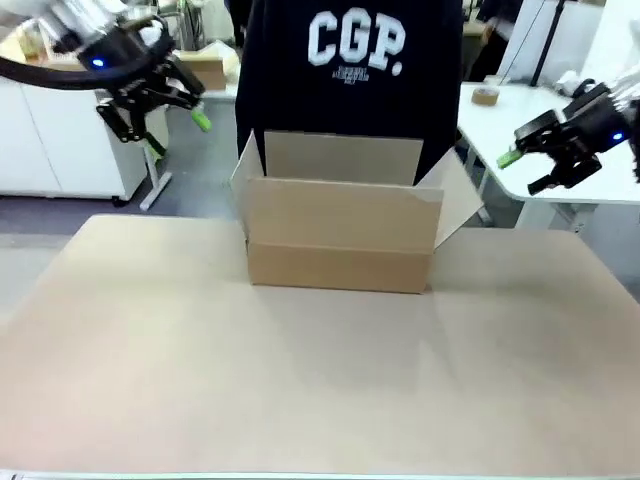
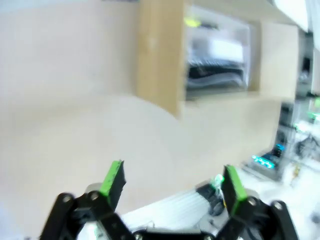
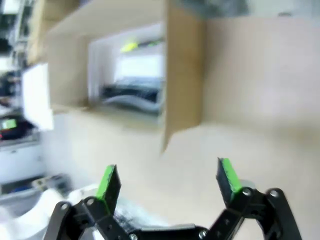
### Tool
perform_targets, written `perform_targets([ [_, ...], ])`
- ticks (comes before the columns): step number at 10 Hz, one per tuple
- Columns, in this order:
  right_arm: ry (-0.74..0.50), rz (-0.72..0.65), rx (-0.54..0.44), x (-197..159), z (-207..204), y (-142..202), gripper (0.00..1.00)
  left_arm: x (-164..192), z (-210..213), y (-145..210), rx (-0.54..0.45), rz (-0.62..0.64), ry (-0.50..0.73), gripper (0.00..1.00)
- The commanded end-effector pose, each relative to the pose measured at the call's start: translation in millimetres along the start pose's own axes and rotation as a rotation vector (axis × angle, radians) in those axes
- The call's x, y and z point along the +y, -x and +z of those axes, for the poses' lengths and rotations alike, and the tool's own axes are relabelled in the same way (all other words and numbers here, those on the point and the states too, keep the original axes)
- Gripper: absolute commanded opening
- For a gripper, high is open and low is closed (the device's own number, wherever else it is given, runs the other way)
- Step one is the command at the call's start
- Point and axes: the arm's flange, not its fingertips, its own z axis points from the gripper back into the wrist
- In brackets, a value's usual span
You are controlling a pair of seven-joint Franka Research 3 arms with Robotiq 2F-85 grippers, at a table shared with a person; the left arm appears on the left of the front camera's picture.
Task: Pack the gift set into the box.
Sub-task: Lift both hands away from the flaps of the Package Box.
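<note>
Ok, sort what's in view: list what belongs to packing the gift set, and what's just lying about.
Job:
box, flaps open
gift set, inside the box
left gripper and right gripper, both open

Lying about:
tape roll on the white table
small carton at the back left

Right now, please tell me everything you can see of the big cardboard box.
The box is a large, plain brown cardboard carton with a horizontal crease along its long front side. Its top flaps stand open, the side ones splayed outward. It rests upright on the table, at the far middle, just before the person. The wrist views show blurred white and black contents inside.
</note>
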Motion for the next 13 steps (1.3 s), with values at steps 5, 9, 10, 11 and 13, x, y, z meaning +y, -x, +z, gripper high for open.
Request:
perform_targets([
  [5, -0.588, -0.017, 0.097, -52, 63, 111, 1.00, 93, 20, 109, -0.130, -0.143, 0.742, 1.00],
  [9, -0.556, -0.022, 0.115, -40, 75, 114, 1.00, 74, 27, 100, -0.111, -0.185, 0.670, 1.00],
  [10, -0.556, -0.022, 0.115, -40, 75, 114, 1.00, 74, 27, 100, -0.111, -0.185, 0.670, 1.00],
  [11, -0.556, -0.022, 0.115, -40, 75, 114, 1.00, 74, 27, 100, -0.111, -0.185, 0.670, 1.00],
  [13, -0.556, -0.022, 0.115, -40, 75, 114, 1.00, 74, 27, 100, -0.111, -0.185, 0.670, 1.00],
])
